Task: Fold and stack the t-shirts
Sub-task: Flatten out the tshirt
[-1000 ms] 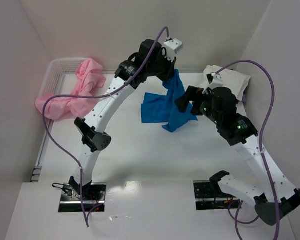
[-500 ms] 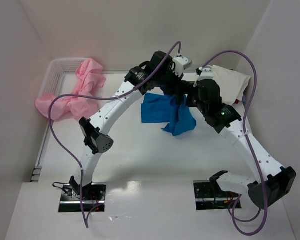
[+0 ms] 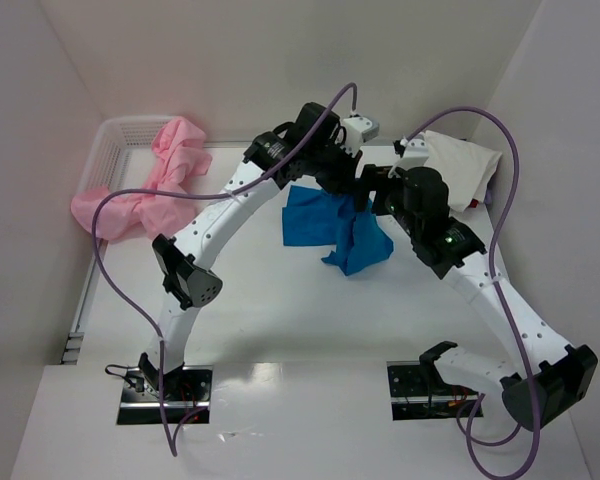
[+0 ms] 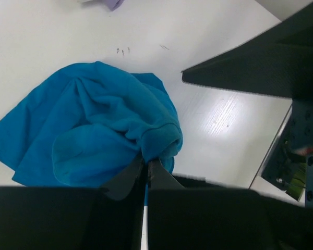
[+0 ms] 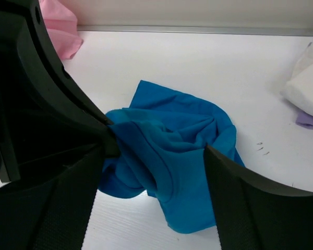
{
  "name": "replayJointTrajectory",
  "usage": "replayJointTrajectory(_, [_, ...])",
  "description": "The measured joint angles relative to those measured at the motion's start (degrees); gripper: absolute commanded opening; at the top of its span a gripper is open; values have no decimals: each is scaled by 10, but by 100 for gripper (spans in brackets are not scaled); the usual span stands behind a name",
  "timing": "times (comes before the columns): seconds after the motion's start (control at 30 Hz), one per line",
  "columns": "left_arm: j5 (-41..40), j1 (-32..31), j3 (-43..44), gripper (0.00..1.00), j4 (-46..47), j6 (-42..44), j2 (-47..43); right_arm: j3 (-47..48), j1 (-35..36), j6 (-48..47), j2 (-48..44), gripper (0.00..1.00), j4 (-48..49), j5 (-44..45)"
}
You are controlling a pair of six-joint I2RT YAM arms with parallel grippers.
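Basket (image 3: 105, 135) was set in the far-left corner of the table (image 3: 280, 310). T-shirt bundle (image 3: 155, 185) was draped across the basket's near-right rim, with part of it spilled onto the table. Mid-table t-shirt (image 3: 315, 220) was heaped at centre, toward the far side. Far-right t-shirt (image 3: 465, 170) was laid in the far-right corner. Left gripper (image 4: 146, 167) was clamped on a fold at the right side of the mid-table t-shirt. Right gripper (image 5: 154, 151) was placed just right of it, with fingers spread either side of that same fold.
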Motion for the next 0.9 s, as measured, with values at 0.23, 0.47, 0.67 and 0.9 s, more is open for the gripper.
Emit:
replayJointTrajectory(0.23, [39,9,29,0,-15,-13,-3,-24,-1,1,-30,79,39,-24])
replayJointTrajectory(0.47, [86,19,57,0,-29,-24,-4,-32,-1,3,-47,78,66,-63])
replayJointTrajectory(0.67, [117,27,69,0,-39,-28,-4,-41,-2,3,-55,83,89,-81])
replayJointTrajectory(0.9, [138,39,69,0,-60,-30,-4,-35,-5,7,-48,95,82,-99])
